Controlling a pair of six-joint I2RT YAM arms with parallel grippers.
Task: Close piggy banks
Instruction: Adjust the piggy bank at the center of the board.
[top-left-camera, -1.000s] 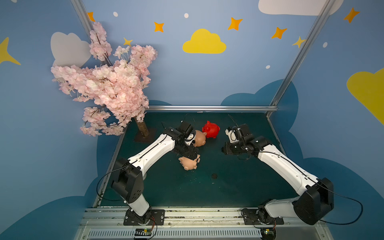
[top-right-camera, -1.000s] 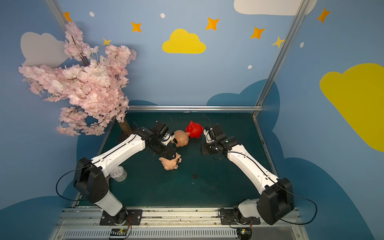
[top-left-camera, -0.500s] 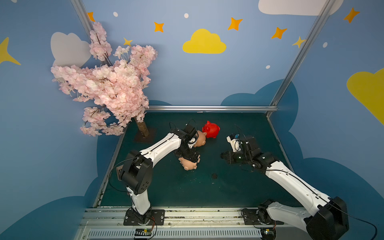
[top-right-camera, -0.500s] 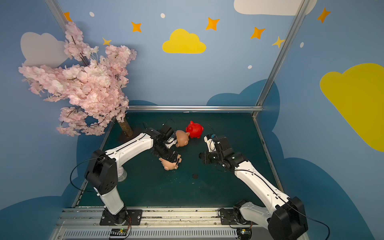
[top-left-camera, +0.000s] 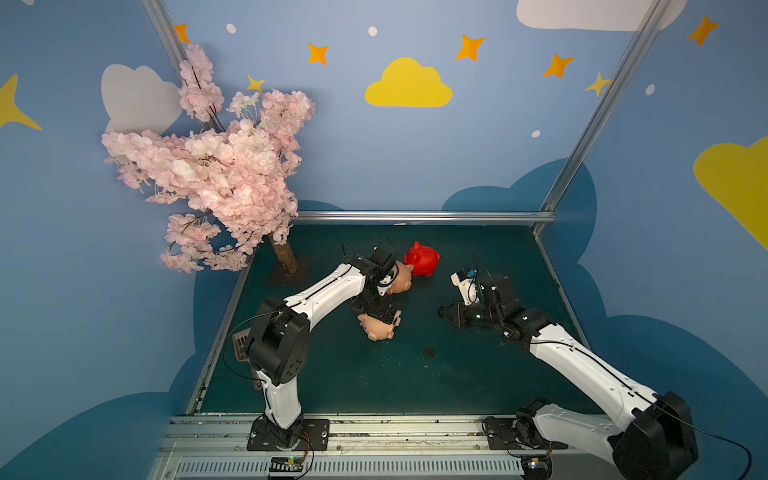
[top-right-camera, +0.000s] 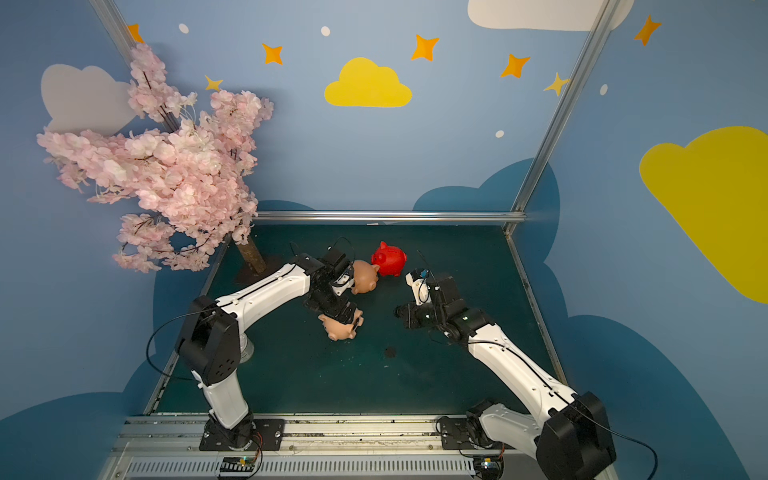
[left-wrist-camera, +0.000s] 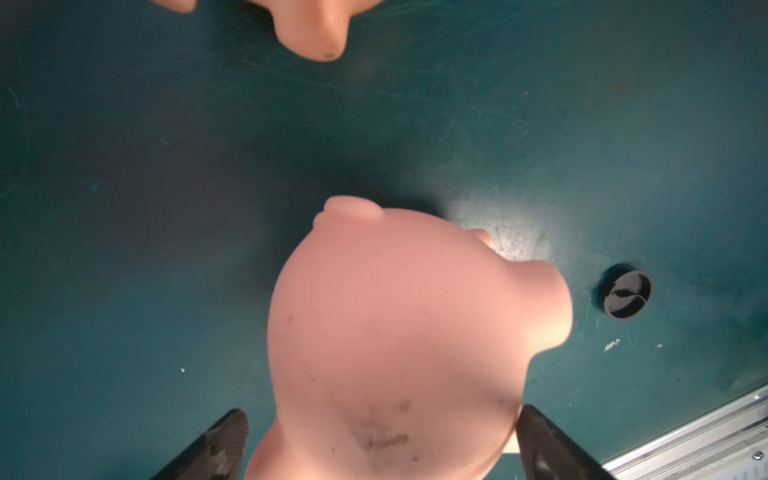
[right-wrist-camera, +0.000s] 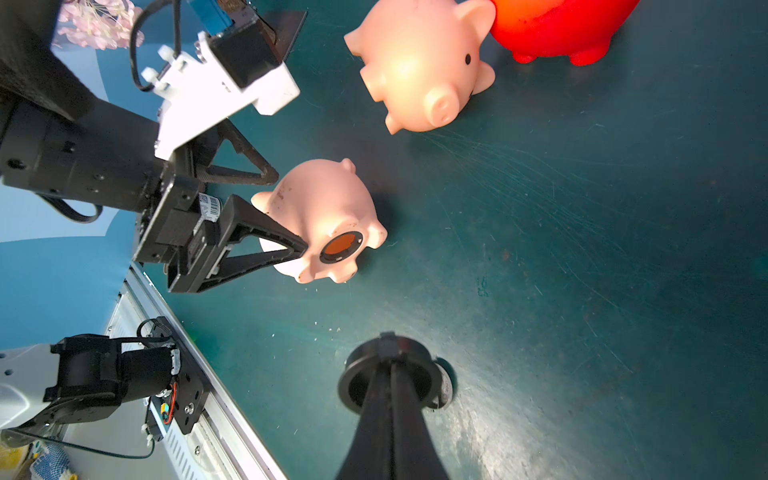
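Note:
Three piggy banks are on the green mat. The red one (top-left-camera: 423, 259) and a peach one (top-left-camera: 400, 277) stand at the back. The other peach one (top-left-camera: 379, 328) lies on its side, its dark-rimmed belly hole (right-wrist-camera: 340, 247) facing my right arm. My left gripper (left-wrist-camera: 380, 411) is open and straddles this pig's body, one finger (left-wrist-camera: 540, 440) against it and the other just clear. My right gripper (right-wrist-camera: 388, 345) is shut on a black round plug (right-wrist-camera: 357, 382), held to the right of the lying pig (top-right-camera: 343, 329).
A second dark plug (top-left-camera: 428, 353) lies loose on the mat in front of the lying pig. A pink blossom tree (top-left-camera: 216, 166) stands at the back left corner on a brown trunk (top-left-camera: 284, 257). Metal rails edge the mat.
My right arm has drawn back toward the front with the plug. My left gripper has shifted only slightly at the lying pig, with its jaws a little wider.

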